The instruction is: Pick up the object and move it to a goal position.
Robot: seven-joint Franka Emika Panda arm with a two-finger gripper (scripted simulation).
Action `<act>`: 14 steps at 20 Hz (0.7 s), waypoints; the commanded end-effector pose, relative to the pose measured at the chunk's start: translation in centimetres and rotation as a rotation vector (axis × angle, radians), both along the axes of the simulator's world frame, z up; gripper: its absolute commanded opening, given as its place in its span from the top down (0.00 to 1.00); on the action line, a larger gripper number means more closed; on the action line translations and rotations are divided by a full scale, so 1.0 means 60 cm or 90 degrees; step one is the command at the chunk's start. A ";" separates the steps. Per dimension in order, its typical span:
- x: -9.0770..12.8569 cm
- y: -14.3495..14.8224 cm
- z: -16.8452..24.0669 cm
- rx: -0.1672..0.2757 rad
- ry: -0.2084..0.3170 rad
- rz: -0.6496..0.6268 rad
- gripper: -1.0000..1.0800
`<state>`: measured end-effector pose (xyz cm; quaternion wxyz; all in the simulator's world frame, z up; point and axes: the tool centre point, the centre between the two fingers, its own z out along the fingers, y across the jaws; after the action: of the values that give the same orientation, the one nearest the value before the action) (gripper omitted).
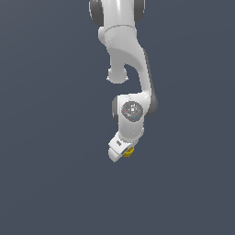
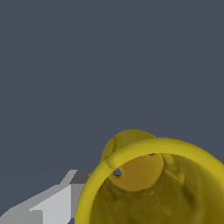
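The gripper [image 1: 123, 150] hangs at the end of the white Panda arm [image 1: 131, 69], tilted toward the exterior view's left. Whether its fingers are apart or clamped cannot be told. The mustard-yellow cup [image 1: 129, 152] peeks out just beside the gripper's tip, touching it. In the wrist view the cup [image 2: 153, 183] looms close, its hollow open toward the camera, a grey finger [image 2: 52, 205] beside it.

- The object [image 2: 144, 175]: mustard-yellow, matt, faintly mottled inside, with a smooth rim.
- The arm [image 1: 131, 55]: smooth, glossy white shell, dark grey joints.
- The gripper [image 1: 120, 149]: plain white, matt.
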<state>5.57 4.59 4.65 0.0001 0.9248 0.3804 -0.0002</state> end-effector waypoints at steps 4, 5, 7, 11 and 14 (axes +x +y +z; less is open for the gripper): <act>0.000 0.000 0.000 0.000 0.000 0.000 1.00; 0.000 0.000 0.000 0.000 0.000 0.000 1.00; -0.001 0.001 0.003 0.000 0.000 0.000 1.00; -0.008 0.006 0.017 0.000 0.000 0.000 1.00; -0.016 0.012 0.036 0.000 0.000 0.000 1.00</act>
<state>4.79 5.09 6.13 -0.0002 0.9249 0.3801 -0.0014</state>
